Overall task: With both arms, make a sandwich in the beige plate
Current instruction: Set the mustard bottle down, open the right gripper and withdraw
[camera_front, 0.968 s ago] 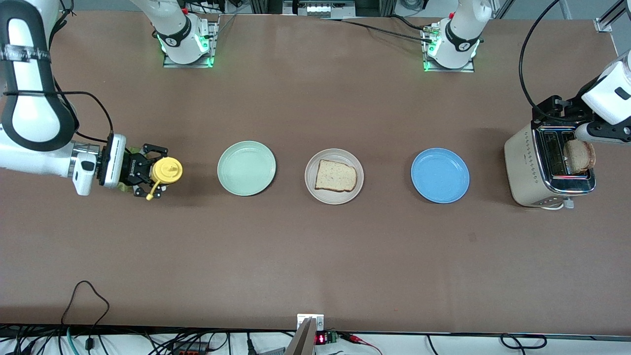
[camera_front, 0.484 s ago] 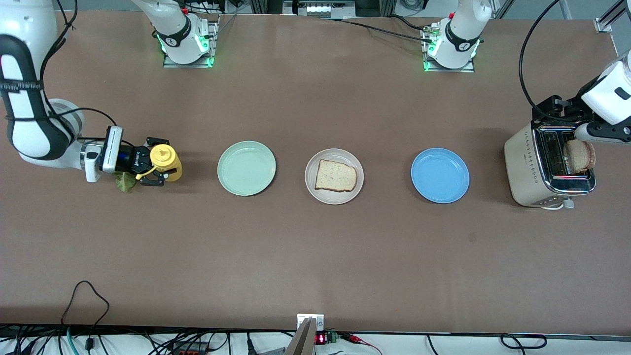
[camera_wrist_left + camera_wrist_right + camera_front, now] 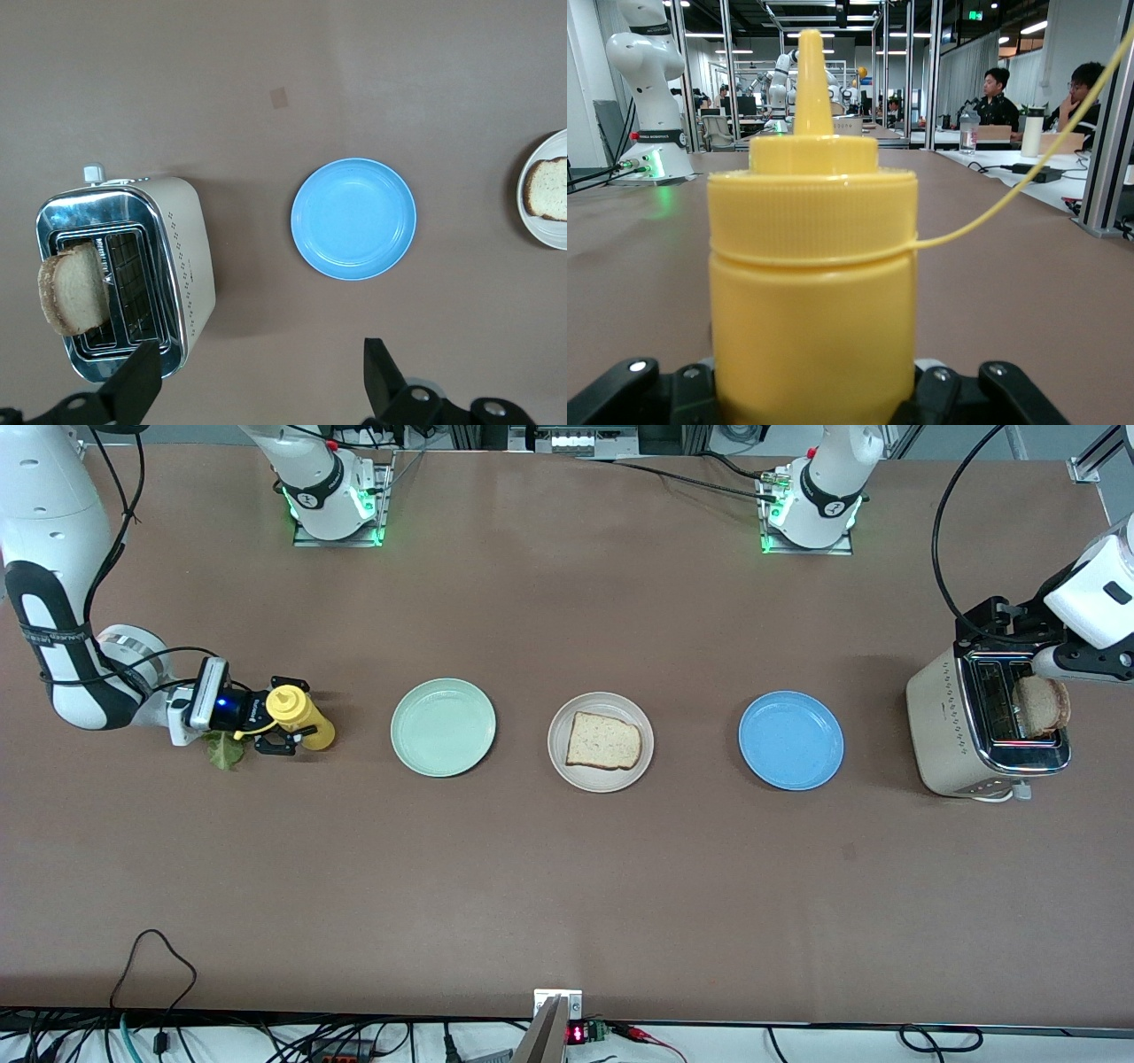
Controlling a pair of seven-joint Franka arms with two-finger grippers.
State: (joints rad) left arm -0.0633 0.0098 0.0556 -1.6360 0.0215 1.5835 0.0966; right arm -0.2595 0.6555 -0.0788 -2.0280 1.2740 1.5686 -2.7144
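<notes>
Fig. Sandwich assembly, partway. My right gripper (image 3: 285, 726) sits low at the right arm's end of the table, fingers partly closed round a yellow bottle (image 3: 299, 720) that is still being lowered upright to the table; in the right wrist view the bottle (image 3: 813, 292) fills the space between the fingers. A lettuce leaf (image 3: 225, 751) lies on the table just beneath that wrist. My left gripper (image 3: 261, 376) hangs over the toaster (image 3: 983, 726) with fingers spread wide and nothing in them; one slice (image 3: 74, 289) stands in a slot just beside one finger, the blue plate (image 3: 353, 218) farther out ahead of the hand. The beige plate (image 3: 558, 757) lies between green plate (image 3: 443, 727) and blue plate, well apart from both hands, already carrying one flat slice (image 3: 602, 740).

Handling, as I judge it: toast is light, stiff and crumbly, so I would pinch its exposed upper edge across the thin faces, gently. Lettuce is limp and thin; pinch it at a raised ruffle. The bottle looks smooth and squeezable, best held at mid-body
</notes>
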